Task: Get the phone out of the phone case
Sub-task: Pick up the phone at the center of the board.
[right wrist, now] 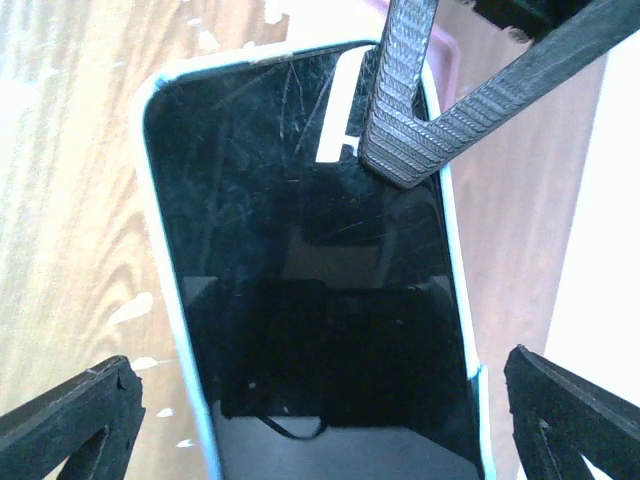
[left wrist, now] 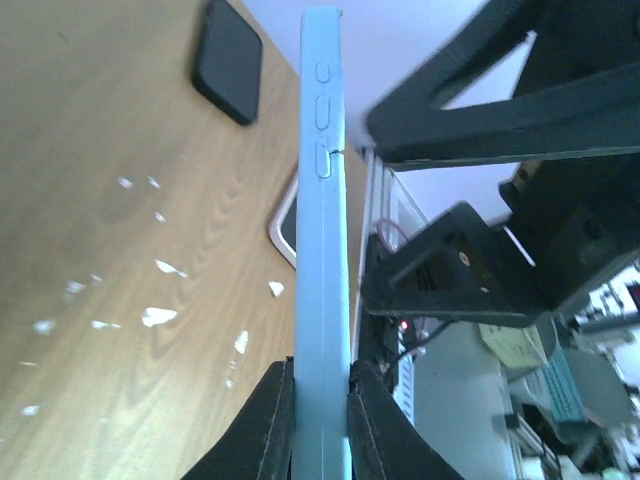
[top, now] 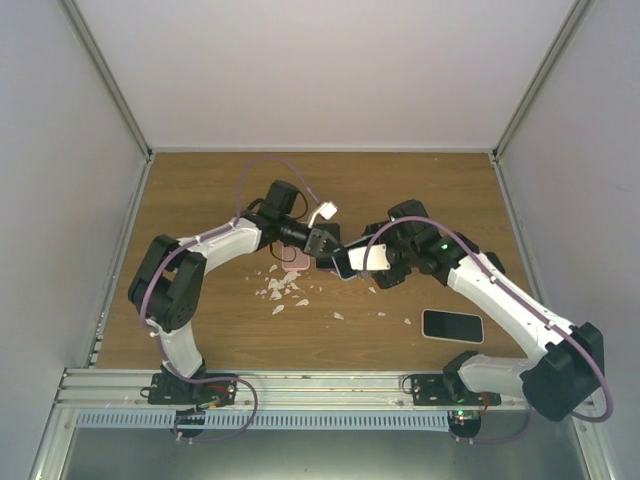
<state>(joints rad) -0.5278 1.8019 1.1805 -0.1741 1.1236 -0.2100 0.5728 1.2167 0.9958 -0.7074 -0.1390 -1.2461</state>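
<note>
Item: phone [right wrist: 310, 300] in pale-blue phone case [left wrist: 322, 250], aloft over desk [top: 200, 190], clamped across faces by left tool [left wrist: 320, 400]; right tool [right wrist: 320, 415] spread wide astride it. Handling: pinch case rim, peel corner; looseness not discernible.

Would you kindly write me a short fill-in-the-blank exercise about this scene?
The left claw is ___ on the light blue phone case. The right claw stands ___ around the cased phone, not gripping it. The spare phone lying on the table is ___ in colour.
Missing words: shut; open; black.
</note>
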